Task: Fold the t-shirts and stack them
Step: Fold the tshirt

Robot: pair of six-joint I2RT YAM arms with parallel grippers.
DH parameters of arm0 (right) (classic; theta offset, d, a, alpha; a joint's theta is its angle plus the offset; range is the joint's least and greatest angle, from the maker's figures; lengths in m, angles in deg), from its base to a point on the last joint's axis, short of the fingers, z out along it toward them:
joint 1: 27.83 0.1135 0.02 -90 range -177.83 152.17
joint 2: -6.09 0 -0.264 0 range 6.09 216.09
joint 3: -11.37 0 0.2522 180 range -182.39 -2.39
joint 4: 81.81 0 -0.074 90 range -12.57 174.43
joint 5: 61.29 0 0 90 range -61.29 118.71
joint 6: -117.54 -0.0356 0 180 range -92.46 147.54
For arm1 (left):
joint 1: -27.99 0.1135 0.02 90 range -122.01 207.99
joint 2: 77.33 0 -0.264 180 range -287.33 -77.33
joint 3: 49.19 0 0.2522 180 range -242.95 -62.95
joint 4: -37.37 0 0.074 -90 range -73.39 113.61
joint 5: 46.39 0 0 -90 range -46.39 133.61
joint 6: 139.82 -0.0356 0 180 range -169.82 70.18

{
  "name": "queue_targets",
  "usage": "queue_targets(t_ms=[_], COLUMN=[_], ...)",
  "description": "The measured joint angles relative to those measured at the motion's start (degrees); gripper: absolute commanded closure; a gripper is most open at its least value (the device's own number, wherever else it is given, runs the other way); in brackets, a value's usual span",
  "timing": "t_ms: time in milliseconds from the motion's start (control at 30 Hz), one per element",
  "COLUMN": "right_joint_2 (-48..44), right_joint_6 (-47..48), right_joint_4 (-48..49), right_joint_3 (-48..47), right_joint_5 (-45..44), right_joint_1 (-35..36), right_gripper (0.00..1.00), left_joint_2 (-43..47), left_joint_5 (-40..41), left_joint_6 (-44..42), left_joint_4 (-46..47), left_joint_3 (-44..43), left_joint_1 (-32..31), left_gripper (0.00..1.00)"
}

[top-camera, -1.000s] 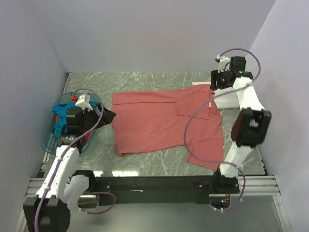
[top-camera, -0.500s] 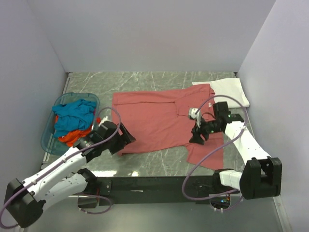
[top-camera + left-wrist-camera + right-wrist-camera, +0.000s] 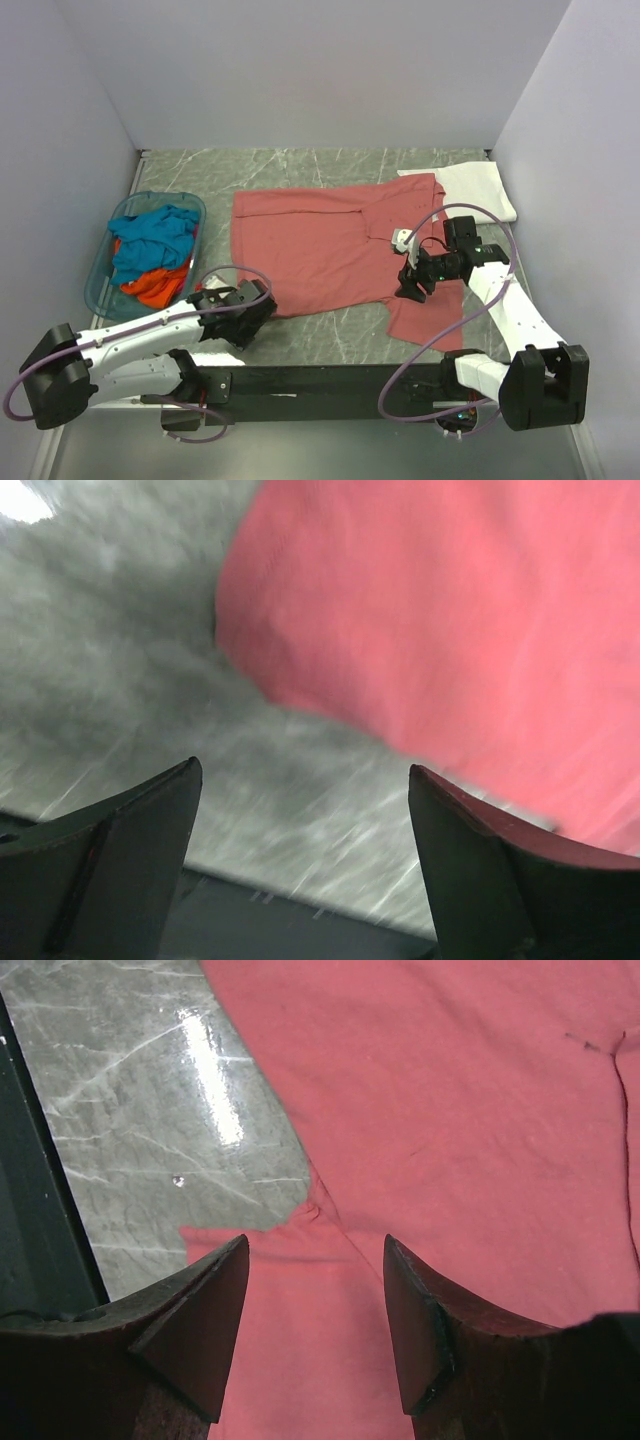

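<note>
Left end effector (image 3: pixel 300 775) is hovering low over the near counter (image 3: pixel 330 335), jaws standing wide and empty, just short of the near-left hem corner of the dusty-red t-shirt (image 3: pixel 320 250). Right end effector (image 3: pixel 315 1245) is hanging over that shirt's near armpit seam, jaws partly apart, gripping nothing. The shirt is lying partly folded mid-counter. Teal t-shirt (image 3: pixel 150 240) and orange t-shirt (image 3: pixel 155 287) are sitting in the blue basket (image 3: pixel 97 272); the white t-shirt (image 3: pixel 478 185) is lying far right. Risk: a closure short of the hem would pinch bare counter, and uneven grips would drag the cloth askew.
</note>
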Motion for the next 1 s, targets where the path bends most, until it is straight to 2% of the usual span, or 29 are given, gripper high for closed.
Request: queue_targets(t_ms=[233, 467, 1000], right_joint_2=[0.02, 0.39, 1.2], right_joint_6=[0.24, 0.42, 0.79], right_joint_4=[-0.02, -0.07, -1.33], right_joint_3=[0.04, 0.07, 0.07], right_joint_5=[0.79, 1.27, 2.6], right_joint_1=[0.0, 0.0, 0.0], right_gripper=[0.37, 0.37, 0.37], left_joint_2=[-1.29, -2.67, -2.62], left_joint_5=[7.67, 9.03, 12.2], left_joint_6=[5.77, 7.17, 7.39], left_joint_4=[0.9, 3.93, 2.23], left_joint_3=[0.57, 2.16, 3.08], left_joint_1=[0.24, 1.09, 3.32], left_gripper=[0.1, 0.14, 0.36])
